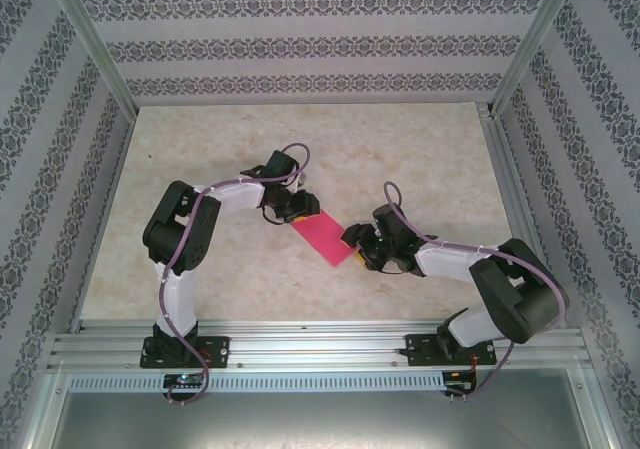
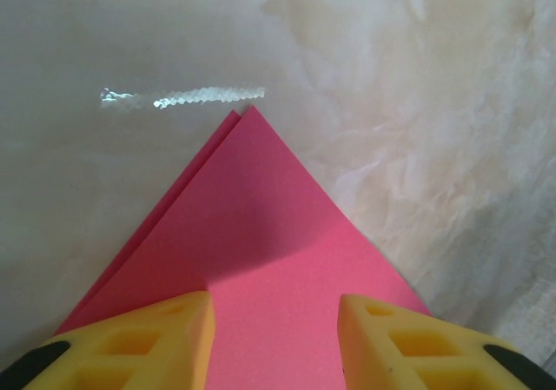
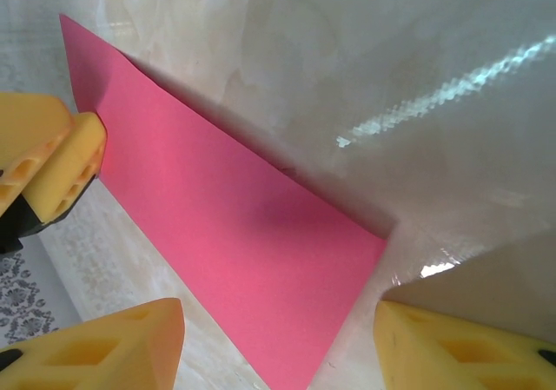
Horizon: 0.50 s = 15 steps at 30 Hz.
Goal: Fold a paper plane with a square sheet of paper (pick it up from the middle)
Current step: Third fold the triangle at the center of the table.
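Note:
The square sheet of paper (image 1: pixel 327 235), magenta-red, lies flat on the table, folded into a long two-layer rectangle; its edges sit slightly offset at the corner (image 2: pixel 261 225). My left gripper (image 2: pixel 276 320) is open at the sheet's upper-left end (image 1: pixel 300 209), a yellow finger on each side above the paper. My right gripper (image 3: pixel 278 329) is open over the lower-right end (image 1: pixel 358 241), with the paper's (image 3: pixel 226 225) short edge between its fingers. The left gripper's fingers (image 3: pixel 52 160) touch the far end in the right wrist view. The paper plane is not made yet.
The beige marbled tabletop (image 1: pixel 230 149) is walled by patterned panels and metal frame posts (image 1: pixel 95 49). An aluminium rail (image 1: pixel 320 344) with both arm bases runs along the near edge. Glare streaks lie on the surface (image 2: pixel 182 97).

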Available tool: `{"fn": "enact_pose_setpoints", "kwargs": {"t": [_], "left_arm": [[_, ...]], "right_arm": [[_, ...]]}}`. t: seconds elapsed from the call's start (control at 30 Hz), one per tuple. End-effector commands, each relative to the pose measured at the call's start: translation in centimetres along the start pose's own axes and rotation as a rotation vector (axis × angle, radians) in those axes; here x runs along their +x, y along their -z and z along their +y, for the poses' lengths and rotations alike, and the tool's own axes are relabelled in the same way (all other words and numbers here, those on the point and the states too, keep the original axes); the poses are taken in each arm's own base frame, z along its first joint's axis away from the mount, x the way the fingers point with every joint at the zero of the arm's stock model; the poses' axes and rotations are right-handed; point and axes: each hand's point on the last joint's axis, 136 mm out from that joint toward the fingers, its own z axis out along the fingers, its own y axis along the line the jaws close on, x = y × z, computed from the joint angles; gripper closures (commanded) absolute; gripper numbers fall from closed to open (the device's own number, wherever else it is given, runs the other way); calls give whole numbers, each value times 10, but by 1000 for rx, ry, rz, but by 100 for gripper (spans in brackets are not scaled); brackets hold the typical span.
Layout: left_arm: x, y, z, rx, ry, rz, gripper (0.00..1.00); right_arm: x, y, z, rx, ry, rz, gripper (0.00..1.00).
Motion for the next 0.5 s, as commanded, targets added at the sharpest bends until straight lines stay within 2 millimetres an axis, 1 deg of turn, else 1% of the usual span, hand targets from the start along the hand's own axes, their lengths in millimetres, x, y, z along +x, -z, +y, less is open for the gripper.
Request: {"fn": "enact_pose_setpoints", "kwargs": {"t": [0.0,0.13,0.17,0.2,0.27,0.4,0.47], "left_arm": [[17,-5,15,-54,-10,39,57],[19,-3,19,-65,-3,32,57],[20,-4,19,-66,-1,33,57],[21,-4,19,-63,0,36,57],[20,-4,19,-62,-2,35,58],[20,-5,19,-65,-3,35,58],[20,-5,20,-67,-2,33,58]], "right_arm": [[-8,-18,26,-96,16,-13,41],[-13,-21,35,-130,7,-29,44],[-15,-20,35,-127,11,-34,50],[-16,-19,36,-118,18,-39,51],[-17,-16,37,-93,28,-48,49],[-19,-11,33,-39,56,-68,49],[-21,-8,36,-31,76,-79,50]]}}
